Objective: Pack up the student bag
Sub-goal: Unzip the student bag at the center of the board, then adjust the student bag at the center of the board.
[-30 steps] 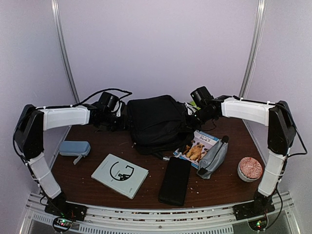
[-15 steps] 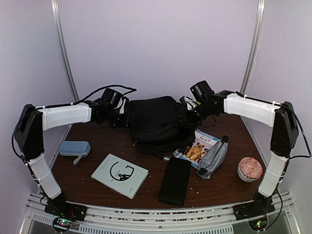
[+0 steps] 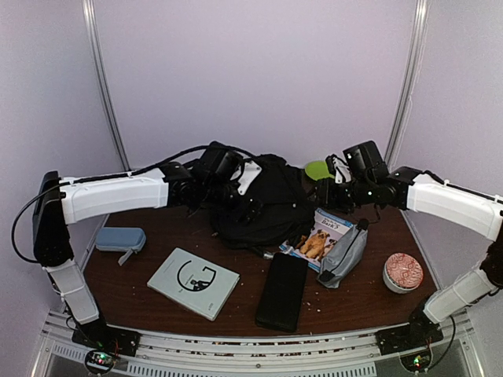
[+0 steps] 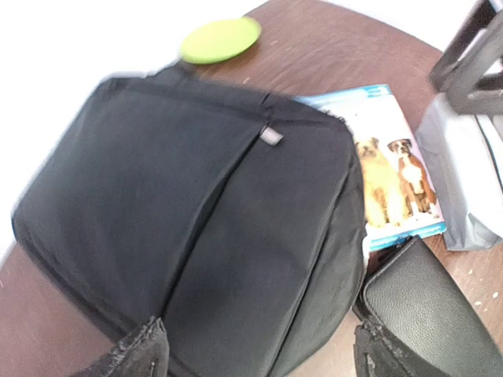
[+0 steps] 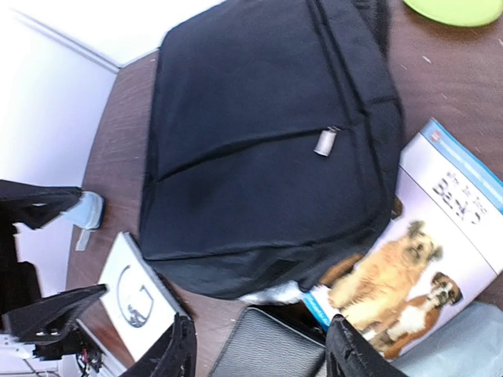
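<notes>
Table [image 3: 130, 271], dark wood, carried everything.

Student bag [image 3: 271, 204] lay flat at the far middle of the table, between the two claws. It filled the left wrist view right under the left claw [image 4: 259, 353] and most of the right wrist view under the right claw [image 5: 263, 349]. Zipper pull faced up.

Left claw: fingers wide apart, nothing between them, hanging over the bag's left part; contact with the fabric could not be told.

Right claw: fingers apart, empty, at the bag's right edge, not gripping it.

Black flat case [image 3: 281, 290]: near side of both claws, closer to the right one, just beside the bag's near edge.

White book [image 3: 192, 283]: near side of the left claw, well apart from it.

Dog book [image 3: 318, 238]: just below and near side of the right claw, one corner tucked under the bag's edge.

Grey pouch [image 3: 344, 255]: lay on the dog book's outer edge, near the right claw.

Blue case [image 3: 119, 238]: well to the left of the left claw.

Patterned bowl [image 3: 403, 272]: right of the right claw, well apart.

Green disc [image 3: 317, 169]: far side of the right claw, just beside the bag's far corner.
</notes>
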Controlling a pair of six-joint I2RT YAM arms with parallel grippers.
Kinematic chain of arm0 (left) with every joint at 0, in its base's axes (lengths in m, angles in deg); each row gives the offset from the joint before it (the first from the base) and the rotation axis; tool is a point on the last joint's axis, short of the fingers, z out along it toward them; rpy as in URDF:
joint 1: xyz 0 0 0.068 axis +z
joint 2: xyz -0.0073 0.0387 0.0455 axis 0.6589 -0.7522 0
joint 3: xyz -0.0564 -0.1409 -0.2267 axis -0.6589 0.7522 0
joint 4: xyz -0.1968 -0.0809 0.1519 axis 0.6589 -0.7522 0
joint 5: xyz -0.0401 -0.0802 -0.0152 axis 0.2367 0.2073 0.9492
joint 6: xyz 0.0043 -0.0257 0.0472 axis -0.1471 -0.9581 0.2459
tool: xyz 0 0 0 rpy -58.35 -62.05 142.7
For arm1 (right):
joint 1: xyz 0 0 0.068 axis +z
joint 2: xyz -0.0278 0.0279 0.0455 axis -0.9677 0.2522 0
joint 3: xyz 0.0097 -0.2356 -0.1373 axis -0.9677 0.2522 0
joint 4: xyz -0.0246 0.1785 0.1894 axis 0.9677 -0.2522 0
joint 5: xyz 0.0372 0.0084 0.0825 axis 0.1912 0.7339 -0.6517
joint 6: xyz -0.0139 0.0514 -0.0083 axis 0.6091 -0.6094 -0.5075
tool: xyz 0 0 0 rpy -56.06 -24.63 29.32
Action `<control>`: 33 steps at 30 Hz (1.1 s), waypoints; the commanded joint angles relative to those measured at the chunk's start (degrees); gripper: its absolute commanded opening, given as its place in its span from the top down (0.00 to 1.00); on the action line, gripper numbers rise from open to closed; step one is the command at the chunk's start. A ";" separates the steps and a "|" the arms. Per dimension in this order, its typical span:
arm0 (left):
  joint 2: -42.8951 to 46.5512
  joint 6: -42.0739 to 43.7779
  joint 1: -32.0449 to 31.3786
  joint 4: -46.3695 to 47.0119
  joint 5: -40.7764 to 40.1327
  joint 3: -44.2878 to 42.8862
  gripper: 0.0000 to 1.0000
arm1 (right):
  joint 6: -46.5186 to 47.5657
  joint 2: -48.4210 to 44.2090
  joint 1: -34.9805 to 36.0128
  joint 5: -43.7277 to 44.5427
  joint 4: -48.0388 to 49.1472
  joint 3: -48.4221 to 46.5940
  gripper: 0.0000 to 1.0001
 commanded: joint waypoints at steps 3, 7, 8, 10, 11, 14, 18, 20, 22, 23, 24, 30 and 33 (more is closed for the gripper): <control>-9.91 11.40 -1.56 -5.01 -4.71 -8.45 0.17 | -4.13 -4.50 -0.26 5.57 6.28 10.17 0.44; -14.97 12.63 -1.56 -7.97 -4.51 -13.19 0.18 | -5.28 -5.16 -0.27 4.76 7.42 12.69 0.44; -15.83 12.74 -1.56 -8.49 -4.37 -14.14 0.18 | -5.30 -5.23 -0.27 4.63 7.54 12.86 0.44; -17.20 12.91 -1.56 -8.89 -4.04 -15.08 0.18 | -5.26 -5.47 -0.26 4.73 7.35 12.91 0.44; -17.64 12.86 -1.55 -9.00 -3.87 -15.42 0.18 | -5.10 -5.64 -0.25 4.81 7.18 12.77 0.45; -19.27 12.77 -1.56 -9.99 -2.06 -16.60 0.17 | -4.65 -6.33 -0.27 5.17 6.50 12.66 0.45; -20.91 12.18 -1.56 -10.32 -1.36 -16.78 0.19 | -4.53 -7.49 -0.27 5.49 5.85 12.96 0.45; -21.69 11.81 -1.56 -11.22 -1.33 -17.29 0.21 | -4.37 -8.00 -0.27 5.49 5.43 12.96 0.45; -20.87 11.01 -1.56 -11.58 0.09 -17.05 0.21 | -4.07 -8.74 -0.27 5.59 4.90 12.88 0.45; -20.07 10.92 -1.56 -11.05 1.52 -16.40 0.20 | -3.85 -9.11 -0.27 5.66 4.77 12.82 0.45; -19.26 10.91 -1.56 -10.57 2.61 -15.92 0.19 | -3.62 -9.45 -0.27 5.85 4.62 12.81 0.45; -19.60 11.21 -1.56 -11.20 4.87 -15.94 0.16 | -2.90 -10.92 -0.27 6.98 3.58 12.32 0.44; -20.73 11.22 -1.56 -11.73 4.89 -15.93 0.16 | -2.67 -11.32 -0.27 7.06 3.26 12.03 0.44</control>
